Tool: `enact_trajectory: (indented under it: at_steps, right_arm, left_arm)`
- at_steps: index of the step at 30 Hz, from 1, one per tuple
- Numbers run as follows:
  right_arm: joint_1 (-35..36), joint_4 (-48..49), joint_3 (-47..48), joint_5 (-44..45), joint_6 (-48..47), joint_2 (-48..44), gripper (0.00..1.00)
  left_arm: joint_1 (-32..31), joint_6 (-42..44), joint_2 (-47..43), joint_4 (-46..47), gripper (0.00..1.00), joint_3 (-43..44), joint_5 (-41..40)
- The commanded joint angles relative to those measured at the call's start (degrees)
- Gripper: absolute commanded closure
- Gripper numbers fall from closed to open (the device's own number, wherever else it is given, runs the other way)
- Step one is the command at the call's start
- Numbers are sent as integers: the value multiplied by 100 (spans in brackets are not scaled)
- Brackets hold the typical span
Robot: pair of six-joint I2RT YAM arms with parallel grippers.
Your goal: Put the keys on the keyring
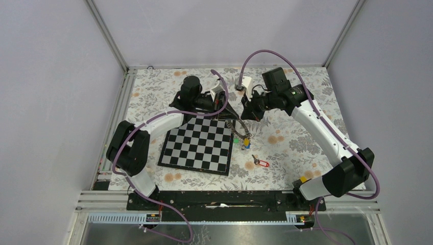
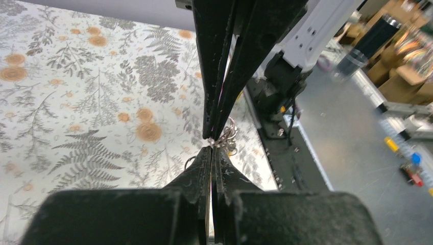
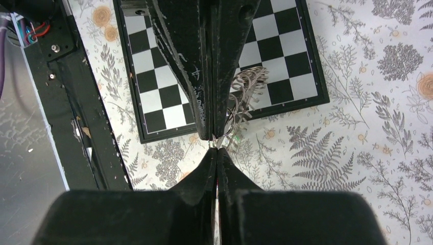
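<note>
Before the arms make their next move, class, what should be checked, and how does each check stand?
1. Left gripper jaws shut on the keyring: ok.
2. Right gripper jaws shut on the keyring: ok.
3. Keyring coils spread apart: ok.
4. Gap wide enough for a key: cannot tell.
5. Red-tagged key on the keyring: not ok, it lies on the tablecloth beside the chessboard.
6. Yellow- and blue-tagged keys threaded: cannot tell.
</note>
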Motion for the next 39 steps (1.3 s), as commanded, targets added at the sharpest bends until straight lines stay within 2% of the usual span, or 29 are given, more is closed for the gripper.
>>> enact_trajectory:
  at_steps: [1,4,6,10,12,16,18,23,29,39]
  right_arm:
    - [-231,594,-158,-449,343,-216,93]
    - [-573,862,-310,-944,577,-382,85]
    - [-721,971,-387,-1203,664,-457,78]
    - [-833,1055,-433,-1437,765,-505,71]
    - [-853,1062,-433,-1473,787,-508,71]
    - [-876,1056,-491,-1655,744,-495,71]
    - [-880,1064,-548,-1797,710,-503,71]
    - [-888,1067,-682,-2009,668,-537,68]
    - [-885,1079,-868,-2289,624,-586,62]
    - [-887,1276,-1117,-1991,659,-557,61]
  left_arm:
    - [86,-2518,135,3503,100,-257,131]
    - [185,-4106,436,5147,100,-246,26]
    - [189,-4348,509,5222,100,-195,-49]
    - [181,-4245,405,4954,100,-290,-296]
    - [181,-3947,293,4385,100,-304,-383]
    - [172,-2796,-34,2893,100,-345,-553]
    - [172,-2598,-99,2616,100,-345,-557]
    - [172,-2777,-119,2753,100,-380,-557]
    - [172,-3437,-56,3311,100,-376,-605]
    - [172,-3348,-137,3163,100,-389,-695]
